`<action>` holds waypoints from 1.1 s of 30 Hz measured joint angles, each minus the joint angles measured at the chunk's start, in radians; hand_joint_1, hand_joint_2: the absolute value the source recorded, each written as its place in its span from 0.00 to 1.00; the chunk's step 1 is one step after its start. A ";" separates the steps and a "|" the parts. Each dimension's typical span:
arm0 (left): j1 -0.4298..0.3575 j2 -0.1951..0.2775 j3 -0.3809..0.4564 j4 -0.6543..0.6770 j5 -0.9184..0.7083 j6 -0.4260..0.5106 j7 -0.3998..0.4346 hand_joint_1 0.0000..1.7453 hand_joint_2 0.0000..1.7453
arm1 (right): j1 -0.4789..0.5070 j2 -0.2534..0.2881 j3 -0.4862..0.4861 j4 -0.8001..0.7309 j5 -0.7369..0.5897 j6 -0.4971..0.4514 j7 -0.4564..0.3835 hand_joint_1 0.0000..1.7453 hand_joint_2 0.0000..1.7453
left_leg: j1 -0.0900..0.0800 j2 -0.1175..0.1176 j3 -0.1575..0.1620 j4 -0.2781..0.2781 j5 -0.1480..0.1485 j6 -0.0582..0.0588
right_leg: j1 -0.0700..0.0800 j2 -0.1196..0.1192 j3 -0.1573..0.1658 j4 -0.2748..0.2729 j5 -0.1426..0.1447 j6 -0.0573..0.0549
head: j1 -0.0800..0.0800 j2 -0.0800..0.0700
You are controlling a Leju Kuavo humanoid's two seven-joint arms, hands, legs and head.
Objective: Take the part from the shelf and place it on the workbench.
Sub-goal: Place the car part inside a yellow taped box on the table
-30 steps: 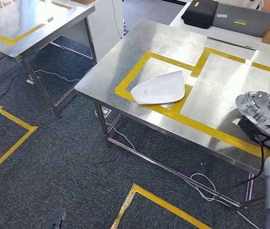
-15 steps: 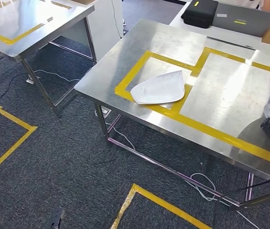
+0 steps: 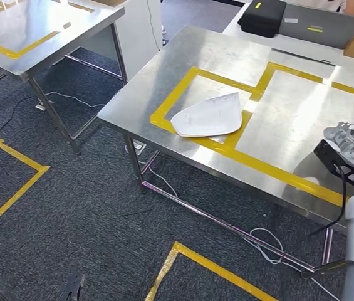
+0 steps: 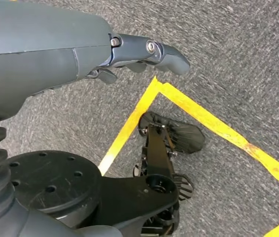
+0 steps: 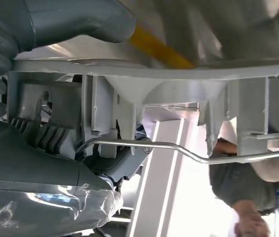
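Right hand (image 3: pixel 349 164) grips the grey ribbed part (image 3: pixel 352 143) and holds it above the table (image 3: pixel 222 53) near the right end of its front edge, just over the yellow tape line (image 3: pixel 279 172); in the right wrist view the thumb (image 5: pixel 78 19) lies across the part's flange. Left hand (image 4: pixel 145 52) hangs over the carpet (image 3: pixel 71 207) with fingers slightly curled, holding nothing. White panel (image 3: pixel 208 116) lies flat within the left taped rectangle of the table.

Part (image 3: pixel 352 145) cut off at right edge; right hand (image 3: pixel 343 164) mostly hidden beneath it.
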 joint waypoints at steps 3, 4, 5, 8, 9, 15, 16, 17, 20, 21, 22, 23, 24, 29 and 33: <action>0.000 0.000 -0.001 0.000 0.001 -0.006 -0.001 0.00 1.00 | -0.042 0.023 0.050 0.043 0.000 -0.007 0.005 1.00 1.00 | 0.000 0.000 0.000 0.000 0.000 0.000 | 0.000 0.001 -0.001 0.001 0.000 0.000 | 0.000 0.000; -0.001 0.000 -0.001 0.000 0.002 -0.007 -0.001 0.00 1.00 | -0.056 0.030 0.070 0.058 0.000 -0.011 0.008 1.00 1.00 | 0.000 0.000 0.000 0.000 0.000 0.000 | 0.000 0.001 -0.001 0.001 0.000 0.000 | 0.000 0.000; -0.001 0.001 -0.001 0.001 0.004 -0.007 0.000 0.00 1.00 | -0.071 0.038 0.089 0.075 0.000 -0.014 0.011 1.00 1.00 | 0.000 0.000 0.000 0.000 0.001 0.000 | 0.000 0.001 -0.002 0.001 0.000 0.000 | 0.000 0.000; -0.001 0.003 -0.001 0.004 0.012 -0.005 0.008 0.00 1.00 | -0.118 0.059 0.146 0.124 0.000 -0.017 0.015 1.00 1.00 | 0.000 0.000 0.000 0.000 0.001 -0.001 | 0.000 0.000 -0.002 0.001 0.000 0.000 | 0.000 0.000; 0.000 0.003 -0.001 0.005 0.014 -0.004 0.009 0.00 1.00 | -0.131 0.065 0.161 0.137 0.000 -0.018 0.014 1.00 1.00 | 0.000 0.000 0.000 0.000 0.001 -0.001 | 0.000 0.000 -0.002 0.001 0.000 0.000 | 0.000 0.000; 0.000 0.005 -0.002 0.013 0.016 -0.034 -0.015 0.00 1.00 | -0.188 0.096 0.230 0.209 0.000 -0.025 0.008 1.00 1.00 | 0.000 0.000 -0.001 0.000 0.001 -0.001 | 0.000 0.000 -0.002 0.001 0.000 0.000 | 0.000 0.000; 0.000 0.006 -0.003 0.015 0.012 -0.042 -0.014 0.00 1.00 | -0.197 0.100 0.244 0.225 0.000 -0.026 0.009 1.00 1.00 | 0.000 0.000 -0.001 0.000 0.001 -0.001 | 0.000 0.000 -0.002 0.001 0.000 0.000 | 0.000 0.000; 0.000 0.006 -0.004 0.017 0.008 -0.050 -0.011 0.00 1.00 | -0.205 0.103 0.256 0.241 0.000 -0.027 0.010 1.00 1.00 | 0.000 0.000 -0.001 0.000 0.001 -0.001 | 0.000 0.000 -0.002 0.001 0.000 0.000 | 0.000 0.000; 0.001 0.007 -0.009 0.023 -0.008 -0.064 -0.001 0.00 1.00 | -0.220 0.110 0.279 0.276 0.000 -0.032 0.012 1.00 1.00 | 0.000 0.000 -0.001 0.000 0.001 -0.001 | 0.000 0.000 -0.002 0.001 0.000 0.000 | 0.000 0.000; 0.001 0.007 -0.011 0.025 -0.013 -0.068 0.003 0.00 1.00 | -0.223 0.112 0.285 0.286 0.000 -0.034 0.013 1.00 1.00 | 0.000 0.000 -0.001 0.000 0.001 -0.001 | 0.000 0.000 -0.002 0.001 0.000 0.000 | 0.000 0.000; 0.001 0.007 -0.013 0.027 -0.017 -0.071 0.009 0.00 1.00 | -0.228 0.114 0.290 0.296 0.000 -0.036 0.014 1.00 1.00 | 0.000 0.000 -0.001 0.000 0.001 -0.001 | 0.000 0.000 -0.002 0.001 0.000 0.000 | 0.000 0.000; 0.001 0.007 -0.015 0.029 -0.018 -0.076 0.015 0.00 1.00 | -0.232 0.115 0.294 0.305 0.000 -0.038 0.014 1.00 1.00 | 0.000 0.000 -0.001 0.000 0.001 -0.001 | 0.000 0.000 -0.002 0.001 0.000 0.000 | 0.000 0.000; 0.001 0.007 -0.016 0.031 -0.018 -0.080 0.021 0.00 1.00 | -0.236 0.116 0.298 0.314 0.000 -0.039 0.014 1.00 1.00 | 0.000 0.000 -0.001 0.000 0.001 -0.001 | 0.000 0.000 -0.002 0.001 0.000 0.000 | 0.000 0.000; 0.001 0.006 -0.016 0.041 -0.018 -0.087 0.035 0.00 1.00 | -0.246 0.121 0.306 0.341 0.000 -0.043 0.016 1.00 1.00 | 0.000 0.000 -0.001 0.000 0.001 -0.001 | 0.000 0.000 -0.002 0.001 0.000 0.000 | 0.000 0.000; 0.001 0.006 -0.016 0.045 -0.018 -0.089 0.038 0.00 1.00 | -0.252 0.122 0.311 0.355 0.000 -0.041 0.017 0.75 0.75 | 0.000 0.000 -0.001 0.000 0.001 -0.001 | 0.000 0.000 -0.002 0.001 0.000 0.000 | 0.000 0.000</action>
